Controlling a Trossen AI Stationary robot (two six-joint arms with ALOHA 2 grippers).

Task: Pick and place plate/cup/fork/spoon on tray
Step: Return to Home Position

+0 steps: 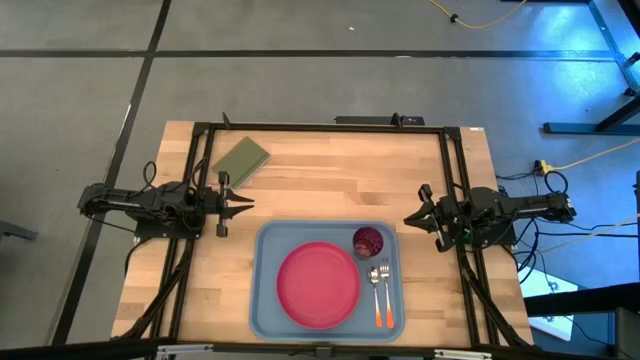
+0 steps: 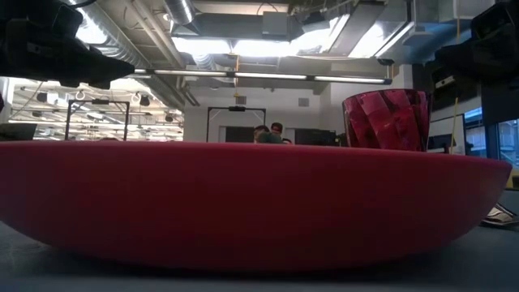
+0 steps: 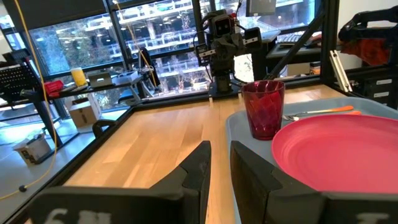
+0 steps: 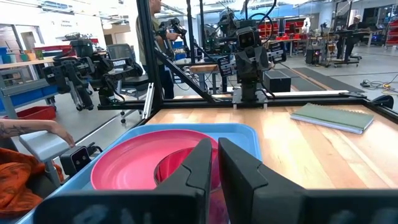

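The light-blue tray [image 1: 262, 290] lies at the table's near middle. On it rests the magenta-pink plate [image 1: 318, 284], which fills the low view [image 2: 243, 203]. The dark red cup [image 1: 368, 241] stands upright at the tray's far right corner, behind the plate in the low view [image 2: 386, 119]. The fork and spoon [image 1: 380, 292] lie side by side right of the plate, orange handles toward the near edge; which is which I cannot tell. My left gripper [image 1: 247, 206] is slightly open and empty left of the tray. My right gripper [image 1: 408, 218] is shut and empty right of the cup.
An olive-green pad [image 1: 241, 160] lies flat at the table's far left. Black frame rails [image 1: 320, 127] run along the far edge and both sides. Bare wood shows between the pad and the tray. A person's arm [image 4: 37, 130] shows beyond the table in the right wrist view.
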